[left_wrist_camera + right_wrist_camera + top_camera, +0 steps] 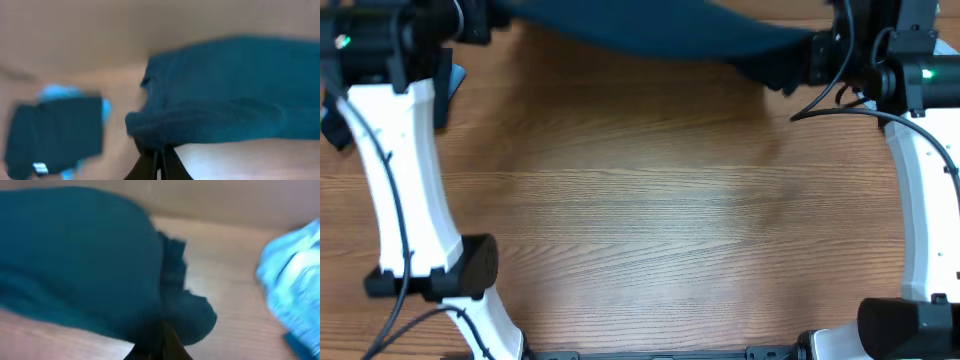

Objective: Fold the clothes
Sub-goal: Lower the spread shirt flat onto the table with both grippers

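Navy shirt (650, 35) clamped in left jaws, right jaws; over table (650, 200).

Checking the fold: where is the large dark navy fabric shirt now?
Overhead, the dark navy shirt spans the table at its far edge, held between left gripper and right gripper.

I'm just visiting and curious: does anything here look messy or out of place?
Nothing spilled or damaged. The dark shirt is stretched out between the left gripper and right gripper, and a pale denim piece lies rumpled nearby.
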Tool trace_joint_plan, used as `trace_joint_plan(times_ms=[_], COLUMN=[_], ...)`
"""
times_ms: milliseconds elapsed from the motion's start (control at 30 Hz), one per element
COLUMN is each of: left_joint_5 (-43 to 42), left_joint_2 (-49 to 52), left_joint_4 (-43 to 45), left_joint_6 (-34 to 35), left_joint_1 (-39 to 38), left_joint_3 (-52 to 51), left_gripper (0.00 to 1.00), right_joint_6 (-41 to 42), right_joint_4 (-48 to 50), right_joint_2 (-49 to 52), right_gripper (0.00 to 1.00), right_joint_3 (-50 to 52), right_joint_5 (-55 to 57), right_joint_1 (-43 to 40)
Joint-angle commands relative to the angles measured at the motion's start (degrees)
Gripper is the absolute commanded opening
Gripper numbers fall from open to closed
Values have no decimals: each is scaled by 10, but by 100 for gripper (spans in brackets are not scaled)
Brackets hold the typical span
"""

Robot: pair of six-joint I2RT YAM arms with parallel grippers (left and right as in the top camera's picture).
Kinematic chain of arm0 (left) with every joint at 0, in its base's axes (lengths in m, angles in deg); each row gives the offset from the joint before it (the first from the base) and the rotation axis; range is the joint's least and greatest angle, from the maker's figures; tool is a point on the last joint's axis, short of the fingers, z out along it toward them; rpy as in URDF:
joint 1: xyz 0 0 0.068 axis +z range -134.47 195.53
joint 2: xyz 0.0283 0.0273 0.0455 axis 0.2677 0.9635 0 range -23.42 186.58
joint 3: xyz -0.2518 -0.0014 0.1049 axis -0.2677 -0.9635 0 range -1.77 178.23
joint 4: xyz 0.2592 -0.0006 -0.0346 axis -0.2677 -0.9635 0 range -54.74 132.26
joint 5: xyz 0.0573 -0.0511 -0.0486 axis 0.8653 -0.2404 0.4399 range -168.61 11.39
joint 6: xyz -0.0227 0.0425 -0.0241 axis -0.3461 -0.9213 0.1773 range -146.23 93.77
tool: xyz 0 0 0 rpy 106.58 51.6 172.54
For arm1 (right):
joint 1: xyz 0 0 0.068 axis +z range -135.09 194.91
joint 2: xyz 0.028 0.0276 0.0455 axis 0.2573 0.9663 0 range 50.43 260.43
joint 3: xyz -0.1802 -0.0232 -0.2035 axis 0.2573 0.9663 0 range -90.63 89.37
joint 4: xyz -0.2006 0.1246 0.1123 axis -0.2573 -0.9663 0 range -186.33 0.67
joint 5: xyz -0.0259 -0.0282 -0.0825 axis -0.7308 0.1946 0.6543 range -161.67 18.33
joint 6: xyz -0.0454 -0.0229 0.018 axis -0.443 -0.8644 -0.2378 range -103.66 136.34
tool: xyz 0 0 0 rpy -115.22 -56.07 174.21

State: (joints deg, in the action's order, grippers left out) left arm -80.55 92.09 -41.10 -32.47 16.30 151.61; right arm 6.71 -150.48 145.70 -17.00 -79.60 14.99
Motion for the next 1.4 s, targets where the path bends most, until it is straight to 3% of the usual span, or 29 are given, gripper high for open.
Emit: trace_joint_plan(times_ms=[0,67,133,233,367,467,533,700,800,933,1367], left_joint_5=[-8,-13,-13,-20,-51,-57,-58,-104,-104,-123,-123], left_joint_2=[32,32,32,31,29,29,28,30,30,41,179], left_joint_4=[-62,-96,-125,-135,-135,-134,-134,-134,-134,-131,-129], left_joint_6=[20,26,26,49,52,52,52,47,34,1,-4], left_joint_1=[3,3,3,3,3,3,2,-8,-24,-47,-91], left_joint_3=[-3,-3,-3,-6,-6,-6,-6,-7,-11,-39,-116], left_gripper=[13,19,32,43,45,45,44,48,52,60,57], right_joint_6=[-13,-14,-14,-14,-13,-13,-13,33,80,142,146], right_joint_4=[-58,-92,-122,-158,-209,-229,-228,-208,-187,-174,-195], right_joint_2=[0,0,0,0,-1,-1,-1,0,1,12,184], right_gripper=[4,5,10,26,50,56,65,64,51,45,41], right_joint_3=[-5,-5,-5,-5,-5,-5,-5,-5,-5,-5,-5], right_joint_5=[-43,-49,-50,-51,-61,-69,-75,-109,-108,-106,-101], right_joint_1=[-2,-2,-2,-2,-2,-1,-2,-2,-2,-2,-3])
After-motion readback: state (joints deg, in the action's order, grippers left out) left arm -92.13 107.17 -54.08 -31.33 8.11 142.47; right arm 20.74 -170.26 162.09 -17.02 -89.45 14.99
